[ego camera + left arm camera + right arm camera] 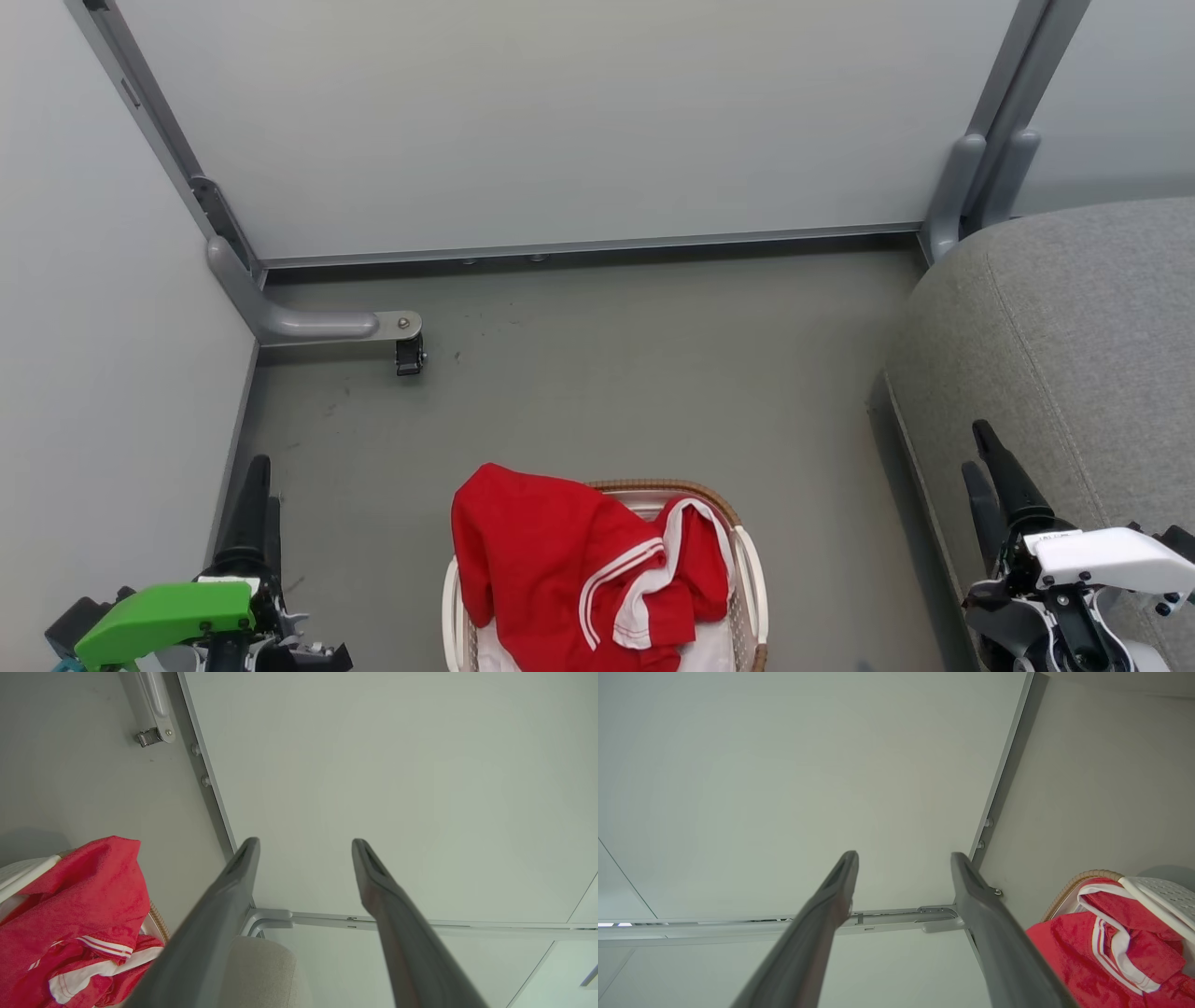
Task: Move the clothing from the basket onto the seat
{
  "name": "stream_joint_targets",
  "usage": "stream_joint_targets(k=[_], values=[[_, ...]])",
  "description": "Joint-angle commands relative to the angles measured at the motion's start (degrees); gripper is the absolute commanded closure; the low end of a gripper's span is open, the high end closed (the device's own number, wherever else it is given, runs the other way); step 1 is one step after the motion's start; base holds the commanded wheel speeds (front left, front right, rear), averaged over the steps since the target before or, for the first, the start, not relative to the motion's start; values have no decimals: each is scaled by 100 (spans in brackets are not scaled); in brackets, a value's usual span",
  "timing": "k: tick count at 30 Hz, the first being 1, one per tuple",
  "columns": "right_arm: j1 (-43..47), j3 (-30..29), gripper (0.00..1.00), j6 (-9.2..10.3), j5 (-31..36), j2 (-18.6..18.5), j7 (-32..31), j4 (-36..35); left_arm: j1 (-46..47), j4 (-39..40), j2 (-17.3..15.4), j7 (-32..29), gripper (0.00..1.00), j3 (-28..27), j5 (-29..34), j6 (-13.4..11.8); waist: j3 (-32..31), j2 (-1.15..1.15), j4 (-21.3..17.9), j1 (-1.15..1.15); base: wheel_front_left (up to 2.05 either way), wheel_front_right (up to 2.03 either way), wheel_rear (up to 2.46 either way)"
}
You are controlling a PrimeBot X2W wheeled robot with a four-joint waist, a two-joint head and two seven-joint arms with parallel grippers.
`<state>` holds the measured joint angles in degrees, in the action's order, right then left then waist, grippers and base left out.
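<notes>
The red clothing (560,551) with white stripes is heaped in the white basket (752,560) at the bottom centre, and its far fold hangs over the brown rim. The grey seat (1074,327) stands to the right of the basket. My left gripper (265,478) is open and empty at the lower left, well clear of the basket. At the lower right my right gripper (976,446) hangs beside the seat's front edge, fingers apart with nothing between them. The left wrist view shows the left gripper (304,841), clothing (84,896), basket (23,870) and seat (266,970). The right wrist view shows the right gripper (903,854), clothing (1064,956) and basket (1157,891).
Pale partition panels (560,121) close off the far side and the left. A grey partition foot with a caster (408,353) juts onto the grey floor (607,373) at the left. Open floor lies between the basket and the far panel.
</notes>
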<state>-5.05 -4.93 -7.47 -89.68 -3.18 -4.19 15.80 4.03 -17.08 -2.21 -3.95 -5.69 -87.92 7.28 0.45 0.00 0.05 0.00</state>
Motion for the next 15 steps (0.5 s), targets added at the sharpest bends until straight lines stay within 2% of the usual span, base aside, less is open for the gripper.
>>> stream_joint_targets(k=[1,15], values=[[-132,42,0,-4,170,-111,74,-107,183,74,-58,61,0,7,268,4,7,0,1,0,0,0,0],[-248,108,0,-4,1834,-211,426,-131,263,22,-66,410,0,110,2276,0,75,0,-3,0,0,0,0]])
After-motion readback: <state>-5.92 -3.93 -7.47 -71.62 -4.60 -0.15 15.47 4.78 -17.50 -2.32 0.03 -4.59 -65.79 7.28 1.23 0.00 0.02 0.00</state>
